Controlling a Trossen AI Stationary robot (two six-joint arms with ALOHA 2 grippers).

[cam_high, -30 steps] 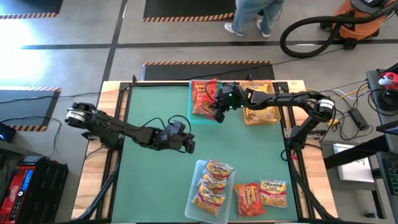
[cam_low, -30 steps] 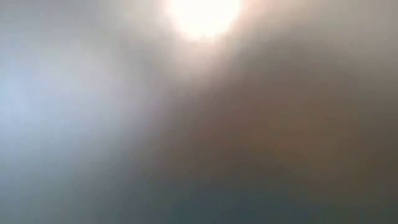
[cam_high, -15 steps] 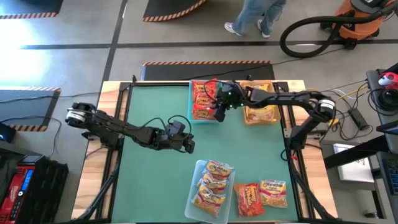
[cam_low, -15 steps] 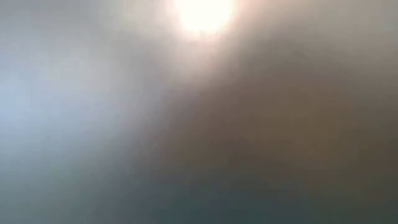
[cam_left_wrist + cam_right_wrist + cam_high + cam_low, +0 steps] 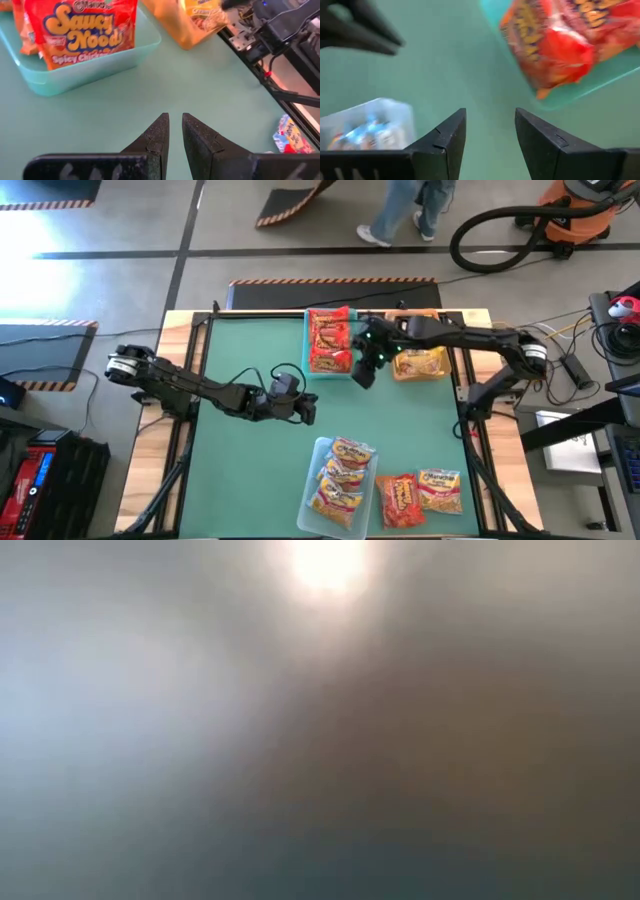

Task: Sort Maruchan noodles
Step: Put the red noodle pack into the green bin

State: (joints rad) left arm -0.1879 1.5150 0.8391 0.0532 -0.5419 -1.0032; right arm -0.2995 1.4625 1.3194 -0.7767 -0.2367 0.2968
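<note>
Red Maruchan noodles packets (image 5: 328, 340) lie in the teal bin (image 5: 308, 366) at the far centre, and yellow packets (image 5: 420, 363) lie in the tan bin (image 5: 398, 372) beside it. Yellow-orange packets (image 5: 342, 475) fill the clear bin (image 5: 312, 502) near the front edge. To its right a red packet (image 5: 398, 498) and a yellow packet (image 5: 439, 490) lie flat on the mat. My right gripper (image 5: 362, 372) hangs open just in front of the teal bin, nothing between its fingers (image 5: 445, 137). My left gripper (image 5: 307, 414) is shut over the mat's middle, with nothing in it (image 5: 175, 131).
The green mat (image 5: 250, 470) is bare on its left half. The top red packet (image 5: 82, 30) leans on the teal bin's near wall (image 5: 95, 70). A person's legs (image 5: 410, 205) and a vacuum hose (image 5: 500, 230) are beyond the far edge. The low view shows only blur.
My right gripper has drawn back from over the teal bin's near right corner toward the table's near edge, has risen, and has tipped more steeply downward. The red packets stay in the teal bin. The person beyond the table has barely moved.
</note>
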